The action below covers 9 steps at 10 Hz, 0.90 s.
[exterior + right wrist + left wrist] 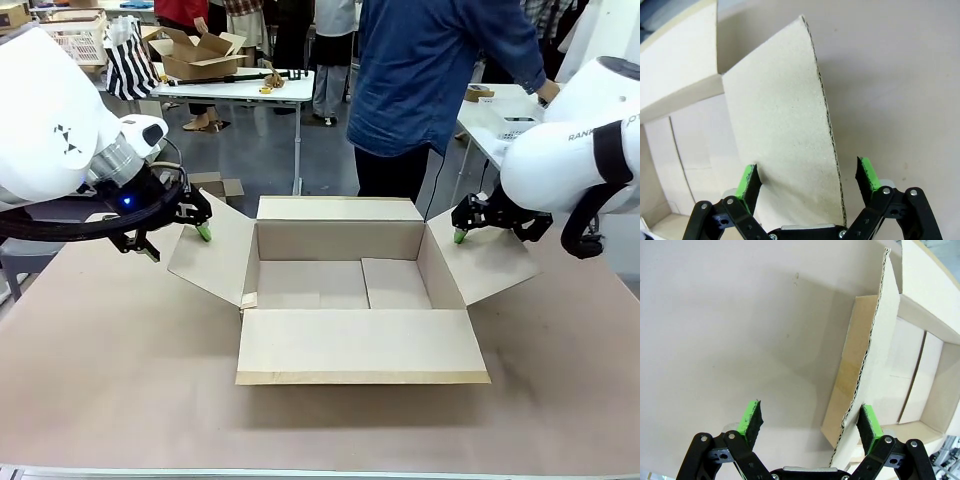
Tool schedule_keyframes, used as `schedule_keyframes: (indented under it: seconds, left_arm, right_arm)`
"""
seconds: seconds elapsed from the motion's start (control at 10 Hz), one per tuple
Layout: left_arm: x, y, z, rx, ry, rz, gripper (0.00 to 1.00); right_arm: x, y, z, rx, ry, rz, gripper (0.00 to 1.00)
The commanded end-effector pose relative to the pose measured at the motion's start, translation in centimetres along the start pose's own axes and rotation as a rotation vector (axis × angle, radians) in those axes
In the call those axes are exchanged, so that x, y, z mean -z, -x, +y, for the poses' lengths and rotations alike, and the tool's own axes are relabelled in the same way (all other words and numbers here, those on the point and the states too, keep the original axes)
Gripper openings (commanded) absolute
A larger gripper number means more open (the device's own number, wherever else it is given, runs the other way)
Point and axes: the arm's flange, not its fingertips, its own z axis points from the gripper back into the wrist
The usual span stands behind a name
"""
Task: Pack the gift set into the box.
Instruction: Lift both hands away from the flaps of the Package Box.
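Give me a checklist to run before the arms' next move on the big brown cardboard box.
1. Large brown corrugated cardboard box open, four flaps spread: ok.
2. Box floor bare: ok.
3. Left gripper straddles left flap edge: ok.
4. Right gripper straddles right flap: ok.
5. Flaps gripped: not ok, both grippers open.
6. Person in blue shirt clear of box: ok.
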Motion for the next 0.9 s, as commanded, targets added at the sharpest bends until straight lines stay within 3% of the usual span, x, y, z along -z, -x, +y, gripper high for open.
schedule_keyframes:
  seconds: [0.0,0.8]
  left_arm:
    - [-0.25,-0.09,-0.12,-0.009,-0.020,-0.001,1.00]
    - [-0.25,-0.09,-0.12,-0.009,-0.020,-0.001,1.00]
  right_arm:
    - [-0.37,-0.22,0.22,0.015,0.020,0.001,1.00]
    - [-0.37,-0.22,0.22,0.015,0.020,0.001,1.00]
